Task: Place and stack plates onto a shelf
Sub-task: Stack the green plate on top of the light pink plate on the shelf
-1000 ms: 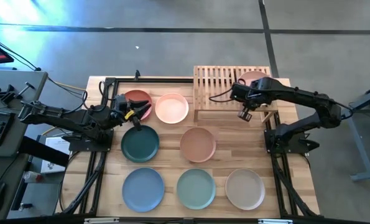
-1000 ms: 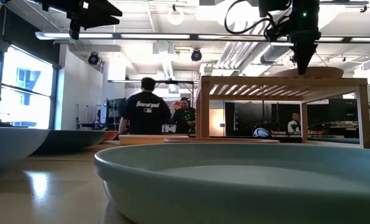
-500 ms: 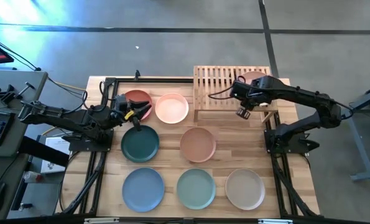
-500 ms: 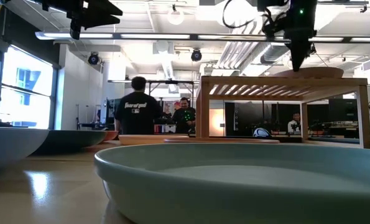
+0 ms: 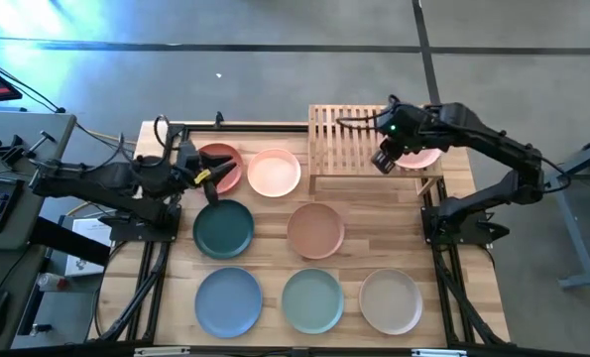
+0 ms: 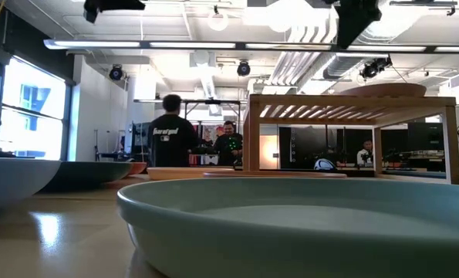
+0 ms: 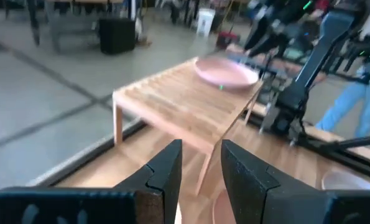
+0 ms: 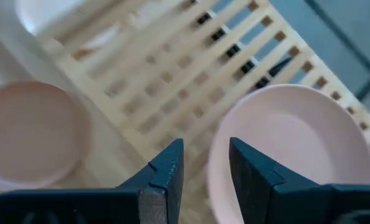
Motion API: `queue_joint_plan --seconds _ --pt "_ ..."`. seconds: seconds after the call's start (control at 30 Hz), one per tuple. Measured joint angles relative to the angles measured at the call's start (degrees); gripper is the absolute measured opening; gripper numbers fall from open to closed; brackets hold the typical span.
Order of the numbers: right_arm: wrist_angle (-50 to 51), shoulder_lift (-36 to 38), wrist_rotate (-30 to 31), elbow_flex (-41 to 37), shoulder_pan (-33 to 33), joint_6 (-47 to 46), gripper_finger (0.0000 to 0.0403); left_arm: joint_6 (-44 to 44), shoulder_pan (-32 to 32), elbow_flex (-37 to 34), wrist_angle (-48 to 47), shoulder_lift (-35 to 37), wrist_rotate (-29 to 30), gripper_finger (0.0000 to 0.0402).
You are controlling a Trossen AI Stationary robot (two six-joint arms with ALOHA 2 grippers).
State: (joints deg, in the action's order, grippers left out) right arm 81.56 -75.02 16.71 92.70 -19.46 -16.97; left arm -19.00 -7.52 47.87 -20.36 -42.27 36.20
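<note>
The slatted wooden shelf (image 5: 359, 149) stands at the table's far right. One pale pink plate (image 5: 420, 156) lies flat on the shelf's right half (image 8: 290, 143). My right gripper (image 8: 206, 165) hovers open above the shelf beside that plate's left rim (image 5: 383, 161), with nothing between its fingers. My left gripper (image 7: 200, 168) is open and empty, raised over the rust red plate (image 5: 220, 164) at the far left. It points level toward the shelf (image 7: 185, 106).
Flat on the table lie a peach plate (image 5: 275, 172), a dark teal plate (image 5: 223, 228), a salmon plate (image 5: 315, 229), a light blue plate (image 5: 228, 301), a mint plate (image 5: 312, 299) and a beige plate (image 5: 391, 300). The shelf's left half is bare slats. People stand in the room behind (image 6: 171, 139).
My right gripper has risen from the pink plate on the shelf and gone toward the table's far edge. The plate stays flat on the shelf. My left gripper has gone up a little over the rust red plate.
</note>
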Motion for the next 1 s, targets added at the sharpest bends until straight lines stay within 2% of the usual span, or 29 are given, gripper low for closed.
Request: queue_joint_plan --seconds 0.1,0.23,0.37,0.6,0.73,1.0 --pt "-0.03 0.0 -3.26 1.52 0.0 -2.06 0.0106 -7.33 -0.01 4.1 -8.42 -2.27 -2.12 0.0102" --pt "-0.02 0.02 -6.14 1.76 0.0 -4.23 0.0106 -16.41 -0.01 5.9 -12.8 -5.72 -10.63 0.0102" --pt "0.02 -0.01 -6.44 1.25 0.0 -5.26 0.0106 -22.48 -0.01 5.91 -16.24 -10.46 -18.34 0.0102" --pt "0.0 0.0 -6.43 1.25 0.0 -4.02 0.0106 -29.57 -0.01 5.89 -22.67 -18.88 -25.03 0.0102" --pt "0.0 0.0 -6.18 1.23 0.0 -3.59 0.0106 -35.01 -0.01 5.89 -22.81 -22.64 -27.19 0.0102" --pt "0.0 -0.01 -5.82 1.18 0.0 -3.54 0.0106 -42.93 -0.01 5.88 -22.84 -28.34 -27.33 0.0102"
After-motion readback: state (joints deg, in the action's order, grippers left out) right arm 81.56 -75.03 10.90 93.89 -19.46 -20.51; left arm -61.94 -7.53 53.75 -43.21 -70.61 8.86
